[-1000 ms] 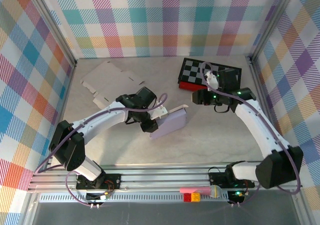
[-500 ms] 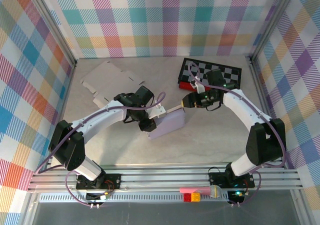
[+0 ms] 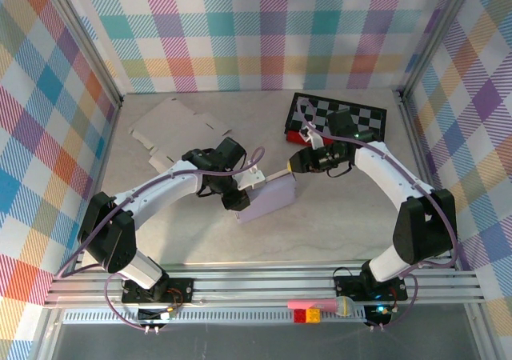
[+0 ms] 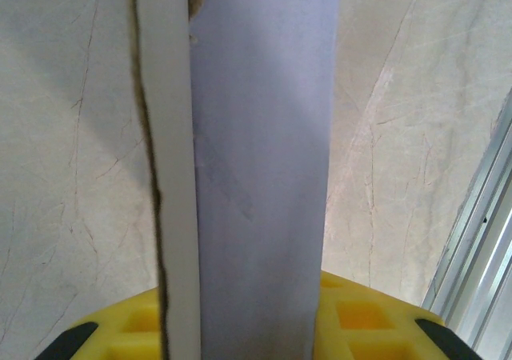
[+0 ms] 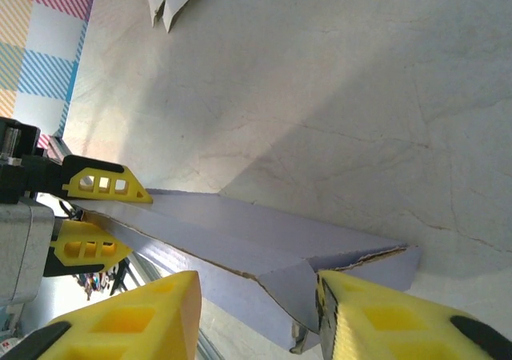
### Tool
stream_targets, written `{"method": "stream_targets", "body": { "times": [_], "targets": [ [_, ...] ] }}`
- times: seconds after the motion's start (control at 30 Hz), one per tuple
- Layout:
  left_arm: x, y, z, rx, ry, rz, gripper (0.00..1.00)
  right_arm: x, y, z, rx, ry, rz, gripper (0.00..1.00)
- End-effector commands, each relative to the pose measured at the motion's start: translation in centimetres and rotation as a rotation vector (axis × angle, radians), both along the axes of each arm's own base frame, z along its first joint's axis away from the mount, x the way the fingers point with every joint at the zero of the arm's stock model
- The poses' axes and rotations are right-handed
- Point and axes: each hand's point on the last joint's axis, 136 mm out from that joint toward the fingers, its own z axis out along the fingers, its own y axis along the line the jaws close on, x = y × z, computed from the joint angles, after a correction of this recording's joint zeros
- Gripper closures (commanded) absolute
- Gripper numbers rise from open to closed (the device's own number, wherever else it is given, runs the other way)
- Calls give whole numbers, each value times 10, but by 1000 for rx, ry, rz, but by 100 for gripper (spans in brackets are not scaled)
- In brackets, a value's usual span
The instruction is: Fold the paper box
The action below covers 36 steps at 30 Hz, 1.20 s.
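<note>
Your left gripper (image 3: pixel 242 192) is clamping the paper box (image 3: pixel 270 200); the right gripper (image 5: pixel 256 286), jaws apart, is straddling its end flap (image 5: pixel 360 266). Pinch the flap next.

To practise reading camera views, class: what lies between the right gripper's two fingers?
In the right wrist view, an end flap of the lavender paper box lies between the right gripper's yellow fingers, which stand apart.

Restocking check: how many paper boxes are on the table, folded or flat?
2: the lavender box mid-table in the left gripper, and a flat blank at the rear left. More may lie stacked beneath it.
</note>
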Motion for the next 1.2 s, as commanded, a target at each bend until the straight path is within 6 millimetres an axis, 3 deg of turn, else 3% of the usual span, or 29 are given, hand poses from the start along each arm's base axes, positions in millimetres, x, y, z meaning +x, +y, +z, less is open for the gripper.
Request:
{"method": "stream_targets", "body": {
  "times": [0.0, 1.17],
  "targets": [
    [-4, 1, 0, 5, 31, -8, 75, -8, 0, 10, -3, -22, 25, 63],
    [-5, -1, 7, -21, 29, -1, 75, -2, -10, -9, -351, -118, 12, 87]
  ]
}}
